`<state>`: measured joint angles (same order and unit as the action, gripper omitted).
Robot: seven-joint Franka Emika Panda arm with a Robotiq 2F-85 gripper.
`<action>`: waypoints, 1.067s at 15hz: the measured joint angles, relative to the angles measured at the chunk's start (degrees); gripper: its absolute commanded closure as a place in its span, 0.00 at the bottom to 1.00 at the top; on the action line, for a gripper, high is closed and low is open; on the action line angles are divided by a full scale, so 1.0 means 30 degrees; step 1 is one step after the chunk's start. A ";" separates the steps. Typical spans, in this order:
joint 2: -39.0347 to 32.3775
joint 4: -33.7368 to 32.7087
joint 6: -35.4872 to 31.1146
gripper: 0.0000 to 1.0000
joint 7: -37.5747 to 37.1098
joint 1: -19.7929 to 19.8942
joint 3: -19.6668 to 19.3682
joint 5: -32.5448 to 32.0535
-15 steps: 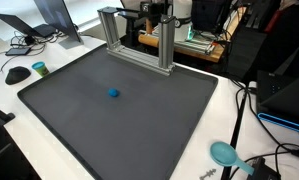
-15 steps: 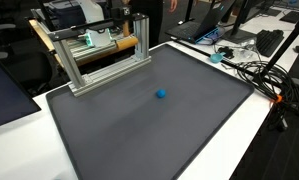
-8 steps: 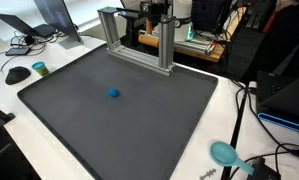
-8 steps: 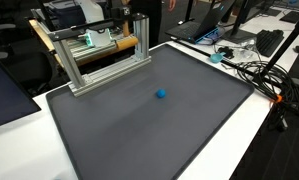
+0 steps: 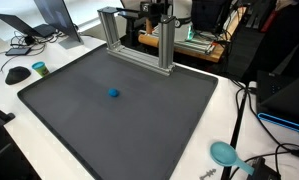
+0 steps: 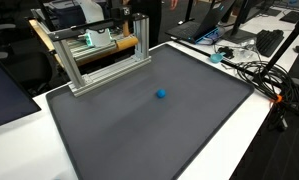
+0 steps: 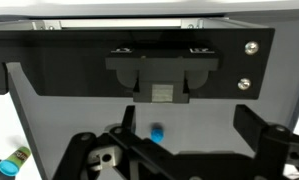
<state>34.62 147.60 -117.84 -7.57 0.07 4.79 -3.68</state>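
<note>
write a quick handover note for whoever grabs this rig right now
Gripper: open and empty, seen only in the wrist view, with the small blue piece showing ahead between its fingers.
Small blue piece: lies alone near the middle of the dark mat in both exterior views, apart from the aluminium frame.
Done: nothing touched or gripped.
Left: the whole approach and grasp.

We look across a white table (image 5: pixel 221 115), most of it covered by a broad dark grey matte mat (image 5: pixel 119 130). In the upper middle of the frame stands a silver aluminium-profile frame (image 5: pixel 166 45), with a brown wooden bench top (image 5: pixel 194 50) behind it. An open grey laptop (image 5: pixel 54 15) sits at the upper left. Black cables (image 6: pixel 259 72) trail along the right edge in an exterior view. The light is bright and even.
</note>
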 measured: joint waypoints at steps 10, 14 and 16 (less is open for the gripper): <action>0.0004 0.1466 -0.0583 0.00 -0.0142 0.0170 0.0068 -0.0828; 0.0004 0.1728 -0.0620 0.00 -0.0142 0.0174 0.0025 -0.0828; 0.0004 0.1821 -0.0716 0.00 -0.0136 0.0174 -0.0052 -0.0827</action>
<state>34.63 153.06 -119.99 -7.98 0.59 4.64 -6.16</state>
